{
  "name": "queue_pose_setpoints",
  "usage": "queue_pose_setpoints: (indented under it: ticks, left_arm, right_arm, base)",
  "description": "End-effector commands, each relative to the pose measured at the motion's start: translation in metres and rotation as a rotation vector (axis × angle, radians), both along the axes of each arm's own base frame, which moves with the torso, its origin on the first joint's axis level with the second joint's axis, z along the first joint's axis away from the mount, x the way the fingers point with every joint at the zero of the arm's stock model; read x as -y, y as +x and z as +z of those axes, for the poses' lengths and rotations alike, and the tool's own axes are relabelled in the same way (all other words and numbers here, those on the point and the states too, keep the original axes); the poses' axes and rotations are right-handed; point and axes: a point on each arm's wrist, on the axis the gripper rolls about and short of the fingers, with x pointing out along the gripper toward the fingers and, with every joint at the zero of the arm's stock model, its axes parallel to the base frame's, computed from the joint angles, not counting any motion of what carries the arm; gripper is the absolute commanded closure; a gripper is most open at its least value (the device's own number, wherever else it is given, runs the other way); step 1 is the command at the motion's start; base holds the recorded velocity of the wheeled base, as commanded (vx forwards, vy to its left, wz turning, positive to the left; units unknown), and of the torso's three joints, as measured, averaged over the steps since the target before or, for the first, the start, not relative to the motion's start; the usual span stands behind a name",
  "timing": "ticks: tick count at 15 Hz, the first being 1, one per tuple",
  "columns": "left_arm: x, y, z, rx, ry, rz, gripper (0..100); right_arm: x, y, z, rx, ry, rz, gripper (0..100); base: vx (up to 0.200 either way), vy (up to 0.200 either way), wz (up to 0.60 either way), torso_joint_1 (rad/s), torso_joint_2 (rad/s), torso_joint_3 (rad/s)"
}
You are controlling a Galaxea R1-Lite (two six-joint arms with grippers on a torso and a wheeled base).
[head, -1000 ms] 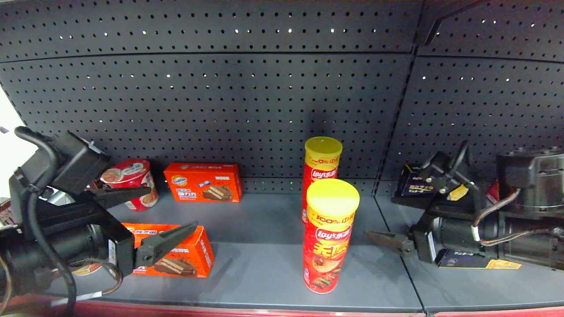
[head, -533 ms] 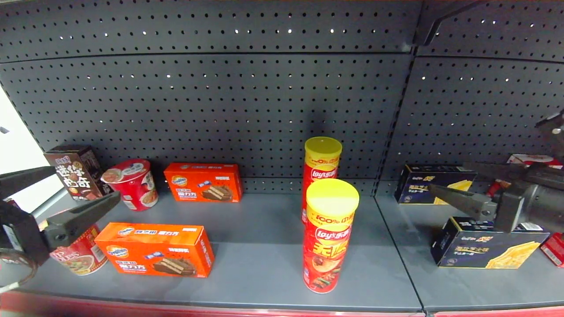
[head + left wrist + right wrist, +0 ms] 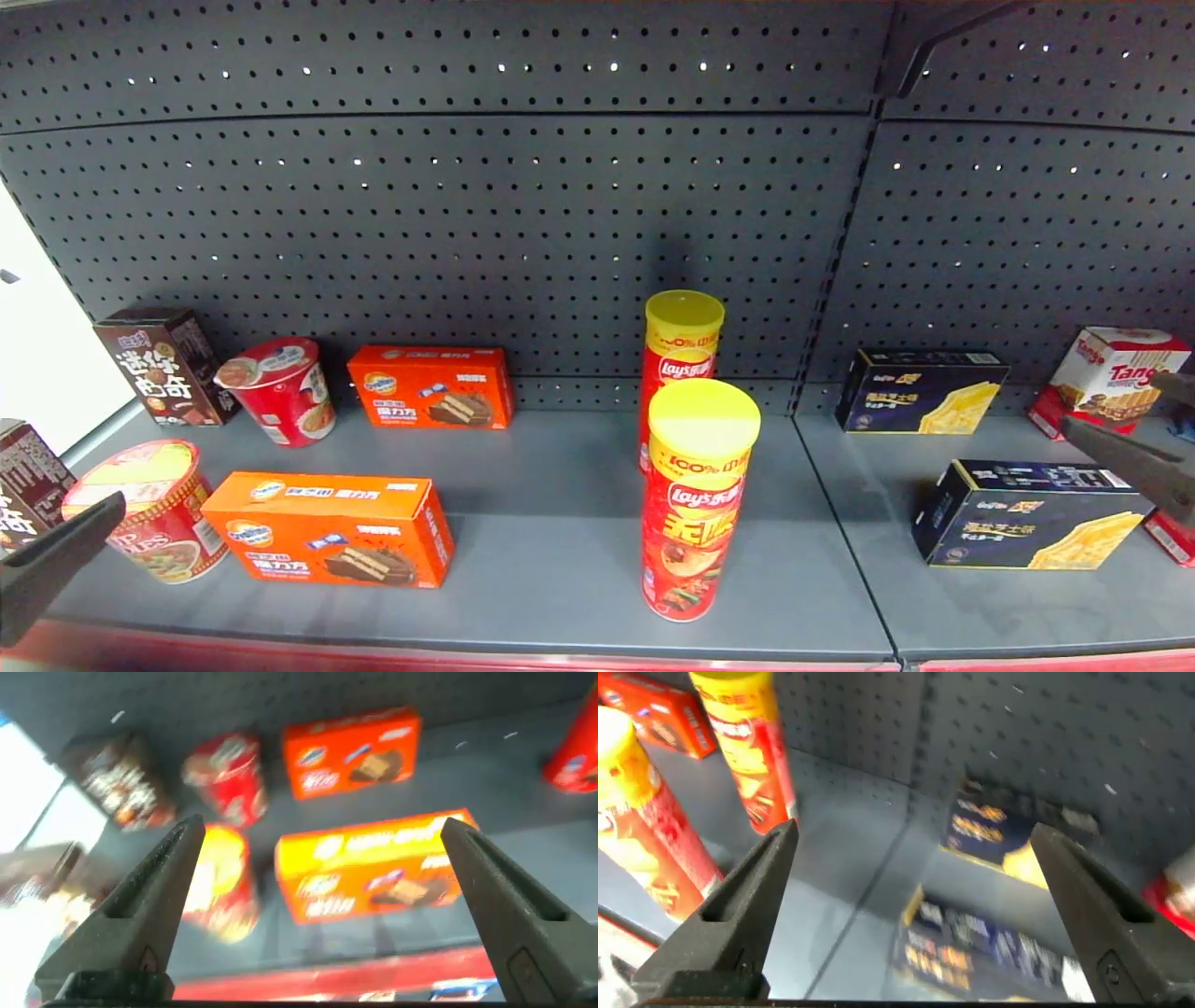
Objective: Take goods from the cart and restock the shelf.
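Observation:
On the grey shelf (image 3: 560,551) two red chip cans with yellow lids stand upright, one in front (image 3: 700,495) and one behind (image 3: 683,355). To their left lie two orange boxes (image 3: 327,527) (image 3: 429,385), two red cup noodles (image 3: 149,523) (image 3: 277,387) and a brown box (image 3: 163,364). My left gripper (image 3: 322,826) is open and empty, in front of the nearer orange box (image 3: 374,868); one of its fingers (image 3: 56,560) shows at the shelf's front left corner. My right gripper (image 3: 915,833) is open and empty, facing two dark blue boxes (image 3: 990,943).
Two dark blue boxes (image 3: 1036,513) (image 3: 920,390) and a white and red wafer box (image 3: 1111,373) lie in the right bay. A second brown box (image 3: 28,481) stands at the far left edge. A perforated back panel (image 3: 523,233) closes the shelf. Bare shelf lies between the orange boxes and the cans.
Both arms have pulled back from the shelf, the left toward the lower left, the right toward the right edge. Goods they hid now show. Both grippers stay open.

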Motion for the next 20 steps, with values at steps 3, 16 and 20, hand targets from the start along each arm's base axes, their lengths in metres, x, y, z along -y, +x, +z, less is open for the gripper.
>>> queue_pose_setpoints:
  ticks: [3,16,20]
  left_arm:
    - [-0.001,-0.045,-0.008,0.1,0.005,0.106,0]
    - [0.0,-0.098,-0.116,0.159,-0.048,0.06,0]
    - [0.001,-0.091,-0.138,0.1,-0.065,0.044,0]
  right_arm:
    - [0.01,-0.044,-0.013,0.052,0.008,-0.084,0]
    - [0.016,-0.104,-0.102,0.076,0.067,-0.203,0]
    - [0.017,-0.119,-0.131,0.056,0.07,-0.123,0]
  base:
    - [0.0,0.0,0.0,0.0,0.0,0.0]
    - [0.0,0.0,0.0,0.0,0.0,0.0]
    - [0.0,0.0,0.0,0.0,0.0,0.0]
